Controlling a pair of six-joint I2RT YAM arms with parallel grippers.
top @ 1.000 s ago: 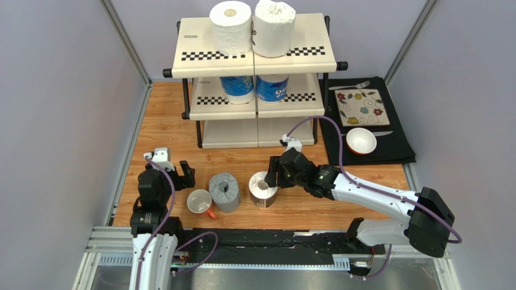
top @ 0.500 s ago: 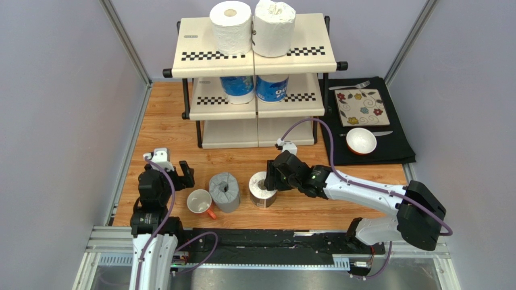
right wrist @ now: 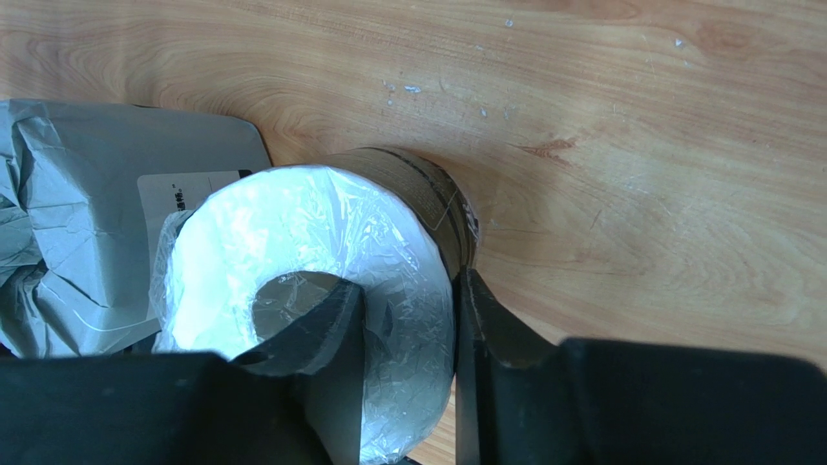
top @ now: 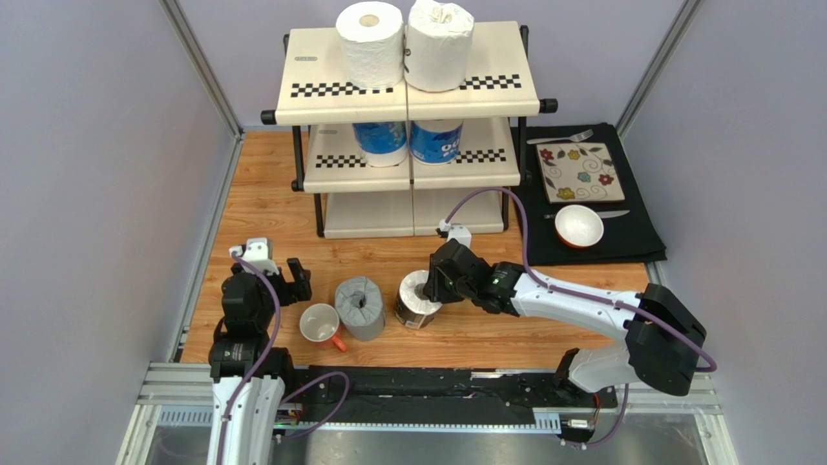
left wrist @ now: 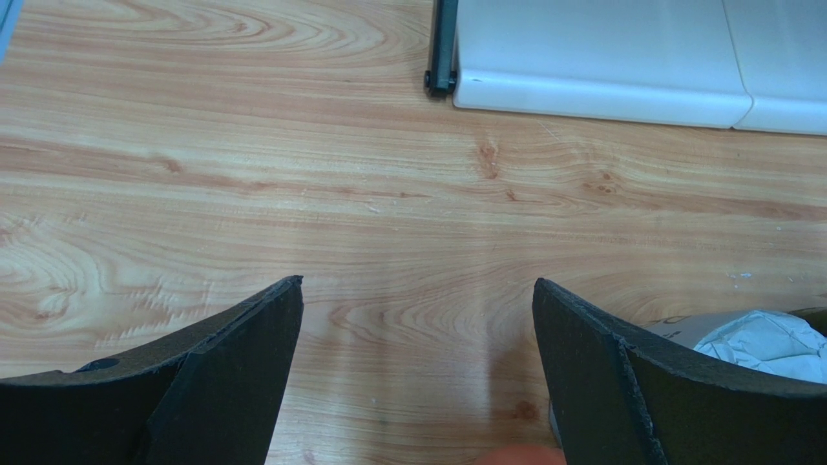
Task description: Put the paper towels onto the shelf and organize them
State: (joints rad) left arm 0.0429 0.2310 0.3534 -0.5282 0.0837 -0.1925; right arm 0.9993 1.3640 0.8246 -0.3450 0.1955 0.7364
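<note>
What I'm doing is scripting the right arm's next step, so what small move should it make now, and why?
Probably a short straight lift. The right end effector is shut on the wall of the dark-wrapped roll, one finger inside its core; the grey roll stands close beside, so rising first should clear it before heading to the shelf.

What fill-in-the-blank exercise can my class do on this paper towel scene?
1. The right gripper is shut on the dark-wrapped roll, one finger inside its hollow ____.
2. The top tier of the shelf holds ____ white rolls.
3. The left gripper is ____ and holds nothing.
4. The grey roll stands between that roll and the white mug with the ____ handle.
Missing words: core; two; open; orange.
</note>
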